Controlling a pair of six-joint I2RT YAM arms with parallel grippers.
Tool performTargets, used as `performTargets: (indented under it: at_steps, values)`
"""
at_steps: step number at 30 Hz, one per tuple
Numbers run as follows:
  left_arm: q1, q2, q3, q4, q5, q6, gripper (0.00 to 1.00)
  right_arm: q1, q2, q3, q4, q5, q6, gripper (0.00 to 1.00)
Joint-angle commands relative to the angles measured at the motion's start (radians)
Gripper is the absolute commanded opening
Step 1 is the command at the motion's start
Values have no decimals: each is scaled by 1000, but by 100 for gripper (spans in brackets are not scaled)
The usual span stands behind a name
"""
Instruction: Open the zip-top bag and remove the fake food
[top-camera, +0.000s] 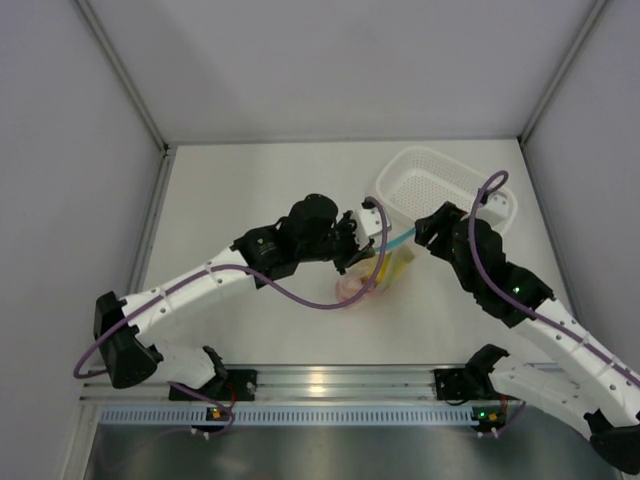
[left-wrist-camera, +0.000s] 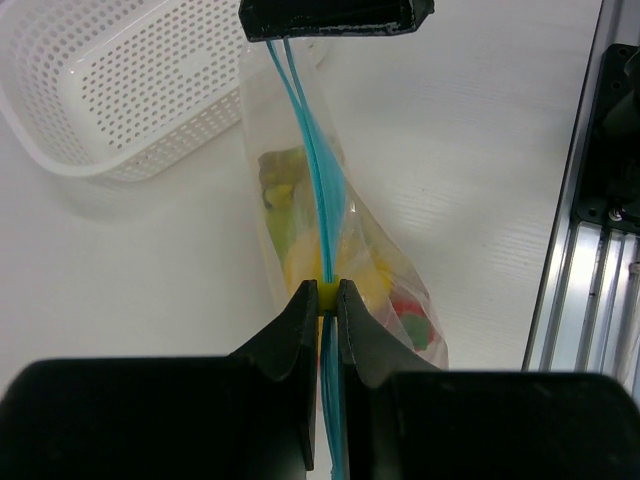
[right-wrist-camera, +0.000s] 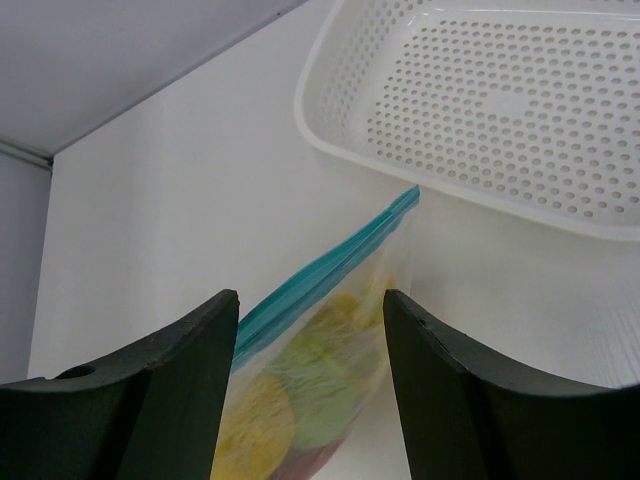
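Note:
The zip-top bag (top-camera: 378, 268) hangs clear and crinkly between my two grippers, its light blue zip strip (left-wrist-camera: 318, 170) held at one end only. My left gripper (left-wrist-camera: 328, 291) is shut on the strip, pinching a small yellow slider piece. The fake food (left-wrist-camera: 368, 283) is inside the bag: yellow and green pieces and a red one low down (left-wrist-camera: 405, 310). In the right wrist view the green and yellow fake food (right-wrist-camera: 330, 385) shows through the plastic. My right gripper (right-wrist-camera: 312, 297) stands open astride the bag's other end, with its fingers clear of the plastic. The strip's end (right-wrist-camera: 412, 195) is free.
A white perforated basket (top-camera: 450, 190) stands at the back right, just behind the right gripper. It also fills the upper left of the left wrist view as the basket (left-wrist-camera: 100, 90). The aluminium rail (left-wrist-camera: 590, 250) runs along the table's near edge. Grey walls close in the sides.

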Motion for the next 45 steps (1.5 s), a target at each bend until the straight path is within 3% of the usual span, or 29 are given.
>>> performTargets:
  at_steps: [1,19,35,41,45]
  values:
    - [-3,9,45,25,-16,-11,0,-14,-29,26,7,15,-1,61]
    - [-2,37,82,27,-47,-35,0,-14,-76,-17,-1,-7,9,55]
    - [-3,23,71,27,-25,-27,0,-48,-3,3,59,-47,-27,55]
    - [-2,-23,66,-25,8,72,0,-50,-86,-80,234,-189,-383,73]
    - [0,-78,34,-49,63,202,0,-51,-93,-63,190,-443,-680,80]
